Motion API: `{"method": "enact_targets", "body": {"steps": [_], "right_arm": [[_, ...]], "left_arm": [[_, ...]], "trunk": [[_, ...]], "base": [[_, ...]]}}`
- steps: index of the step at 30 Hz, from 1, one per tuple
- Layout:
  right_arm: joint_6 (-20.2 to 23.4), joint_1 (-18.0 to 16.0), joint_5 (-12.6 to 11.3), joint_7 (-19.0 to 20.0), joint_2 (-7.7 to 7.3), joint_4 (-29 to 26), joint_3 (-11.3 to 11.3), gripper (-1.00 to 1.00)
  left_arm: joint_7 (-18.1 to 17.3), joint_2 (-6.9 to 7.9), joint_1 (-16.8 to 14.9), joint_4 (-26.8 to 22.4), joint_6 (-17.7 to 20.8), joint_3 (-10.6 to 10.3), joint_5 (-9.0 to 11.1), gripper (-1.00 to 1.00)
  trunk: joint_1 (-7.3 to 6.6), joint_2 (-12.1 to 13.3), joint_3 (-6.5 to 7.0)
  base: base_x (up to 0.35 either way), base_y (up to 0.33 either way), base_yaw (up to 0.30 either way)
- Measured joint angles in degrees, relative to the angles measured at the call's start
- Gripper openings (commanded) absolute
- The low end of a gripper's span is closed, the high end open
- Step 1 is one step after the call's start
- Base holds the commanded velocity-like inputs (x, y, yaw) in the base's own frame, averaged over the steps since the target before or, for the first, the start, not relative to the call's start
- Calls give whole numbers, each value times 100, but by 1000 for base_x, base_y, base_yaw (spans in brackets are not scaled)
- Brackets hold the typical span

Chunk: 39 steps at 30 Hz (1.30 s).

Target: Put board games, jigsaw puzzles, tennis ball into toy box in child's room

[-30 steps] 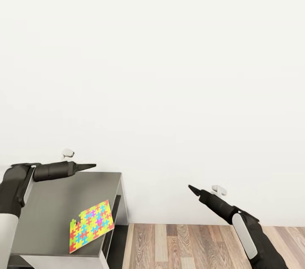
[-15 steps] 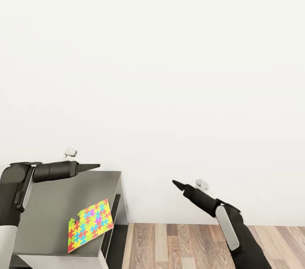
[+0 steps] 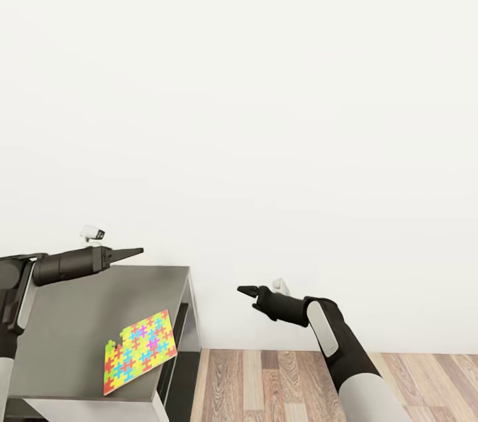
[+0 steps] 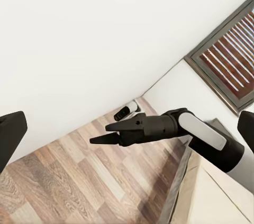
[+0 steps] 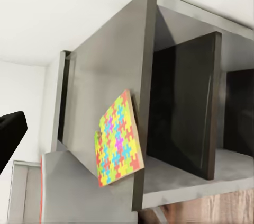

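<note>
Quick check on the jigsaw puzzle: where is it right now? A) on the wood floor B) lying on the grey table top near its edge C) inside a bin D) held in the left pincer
B: the jigsaw puzzle lies flat on the table near its edge, with neither pincer touching it.

A plain domestic room, likely a child's: bare white wall (image 3: 265,109) ahead at twelve o'clock, wood-plank floor (image 3: 279,382) at five o'clock, and at seven o'clock a grey tabletop (image 3: 79,322) carrying a bright jigsaw puzzle (image 3: 139,350). A slatted window (image 4: 230,49) shows from the left wrist.
</note>
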Motion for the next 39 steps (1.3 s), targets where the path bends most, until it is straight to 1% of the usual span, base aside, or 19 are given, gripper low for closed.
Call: {"method": "enact_targets", "body": {"steps": [3,8,12,16,20,22,24,29,31,36,39], "right_arm": [[-12,-6,1,3,3,34,3,100],[-20,-7,-5,3,4,60,-2,100],[-24,-8,1,2,9,66,13,100],[4,-8,-6,10,6,91,4,100],[37,-10,-6,27,10,210,4,100],[55,-14,-6,43,13,304,7,100],[90,-16,-11,117,34,349,8,100],[383,-17,-17,565,127,387,14,100],[501,-17,-17,646,149,391,15,100],[740,-17,-28,707,199,395,16,100],[907,-19,-35,712,204,395,17,100]], "left_arm": [[0,12,41,-14,-4,3,8,100],[-1,17,170,-191,-1,7,13,100],[-4,32,278,-281,0,29,74,100],[3,111,315,-304,-1,31,263,100],[2,201,409,-316,-2,38,512,100],[2,243,451,-319,-5,39,668,100],[2,278,467,-320,-7,39,738,100],[2,337,488,-321,-9,39,799,100],[2,344,494,-321,-8,39,811,100],[2,350,506,-321,-6,39,862,100],[2,344,508,-330,-3,32,878,100]], "trunk": [[66,-120,-54],[176,-321,-144],[264,-482,-216],[352,-642,-288],[440,-803,-360],[483,-883,-396],[527,-964,-432],[528,-965,-432],[528,-965,-432],[528,-965,-432],[528,-965,-432]], "base": [[0,0,0],[0,0,0],[0,0,0],[0,0,0],[0,0,0],[0,0,0],[0,0,0],[0,0,0],[0,0,0],[0,0,0],[0,0,0]]}}
